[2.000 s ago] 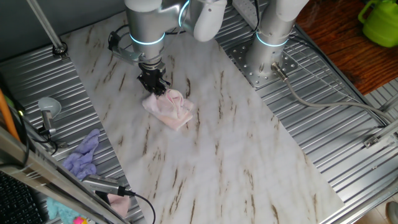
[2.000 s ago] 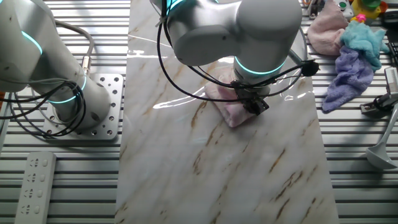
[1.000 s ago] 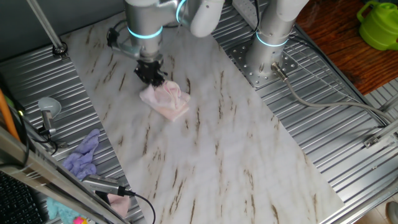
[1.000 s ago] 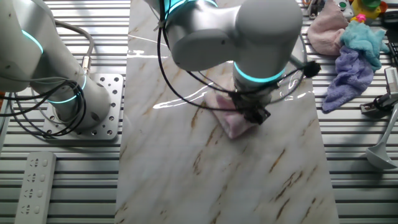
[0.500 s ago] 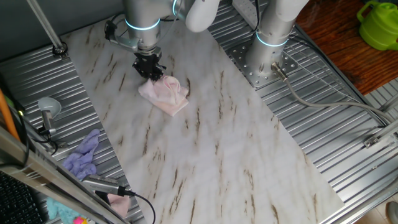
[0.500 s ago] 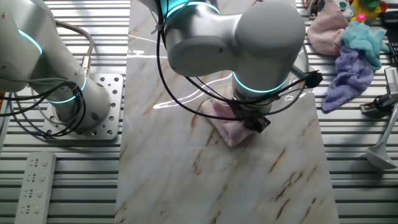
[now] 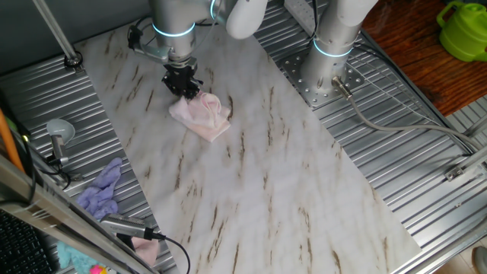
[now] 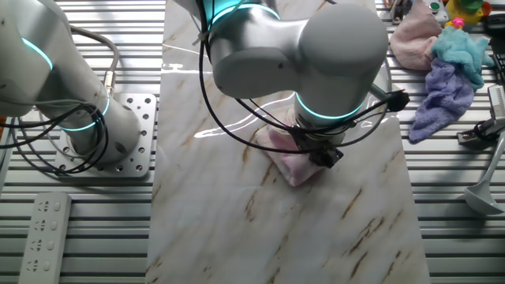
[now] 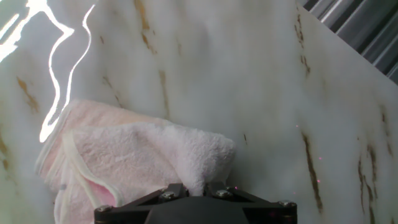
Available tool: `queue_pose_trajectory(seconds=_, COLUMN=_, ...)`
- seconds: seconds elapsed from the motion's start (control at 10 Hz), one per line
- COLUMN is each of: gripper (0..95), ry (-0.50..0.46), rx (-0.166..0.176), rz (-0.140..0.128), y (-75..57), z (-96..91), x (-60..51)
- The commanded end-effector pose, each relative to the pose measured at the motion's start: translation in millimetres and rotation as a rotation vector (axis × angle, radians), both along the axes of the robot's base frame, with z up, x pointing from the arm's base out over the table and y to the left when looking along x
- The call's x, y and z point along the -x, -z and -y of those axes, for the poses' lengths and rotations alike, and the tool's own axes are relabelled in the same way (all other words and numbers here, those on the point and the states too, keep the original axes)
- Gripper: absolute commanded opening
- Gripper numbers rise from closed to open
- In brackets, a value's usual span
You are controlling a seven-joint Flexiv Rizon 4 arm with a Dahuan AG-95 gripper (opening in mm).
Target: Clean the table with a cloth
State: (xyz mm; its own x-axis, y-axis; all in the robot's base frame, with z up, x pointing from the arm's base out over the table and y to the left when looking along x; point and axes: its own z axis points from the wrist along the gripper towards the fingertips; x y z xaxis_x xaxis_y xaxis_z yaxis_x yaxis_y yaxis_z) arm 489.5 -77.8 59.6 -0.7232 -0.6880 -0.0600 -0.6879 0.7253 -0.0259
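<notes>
The pale pink cloth (image 7: 202,116) lies bunched on the white marble-patterned table (image 7: 289,190), toward its far left part. My gripper (image 7: 183,86) is shut on the cloth's far edge and holds it slightly above the sheet. In the other fixed view the cloth (image 8: 293,162) shows under the arm's wrist and the gripper (image 8: 319,150). In the hand view the cloth (image 9: 137,155) spreads to the left in front of the gripper (image 9: 194,186), with a fold pinched between the jaws, on the table (image 9: 261,93).
Ribbed grey metal surrounds the sheet. A lavender rag (image 7: 101,190) and a metal tool (image 7: 58,141) lie at the left. A second arm's base (image 7: 329,68) stands at the back right. A green jug (image 7: 464,27) is at the far right. Pink, teal and purple fabrics (image 8: 442,55) lie beside the sheet.
Over two seconds the gripper dragged the cloth up and to the left across the sheet. In the last half second nothing has visibly moved.
</notes>
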Motion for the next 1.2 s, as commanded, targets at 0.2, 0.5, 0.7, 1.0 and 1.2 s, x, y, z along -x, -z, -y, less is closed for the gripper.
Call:
queue_pose_trajectory(seconds=0.2, gripper=95.0, ry=-0.015, rx=0.000, rz=-0.006, y=0.3, z=-4.2, x=-1.5)
queue_pose_trajectory(seconds=0.5, gripper=95.0, ry=-0.025, rx=0.013, rz=-0.032, y=-15.5, z=-13.0, x=0.2)
queue_pose_trajectory(seconds=0.7, gripper=95.0, ry=-0.025, rx=0.019, rz=-0.045, y=-34.1, z=-25.8, x=0.9)
queue_pose_trajectory(seconds=1.0, gripper=76.0, ry=0.006, rx=0.031, rz=-0.067, y=-50.3, z=-35.8, x=3.1)
queue_pose_trajectory(seconds=1.2, gripper=0.0, ry=0.060, rx=0.012, rz=-0.072, y=-50.3, z=-35.8, x=3.1)
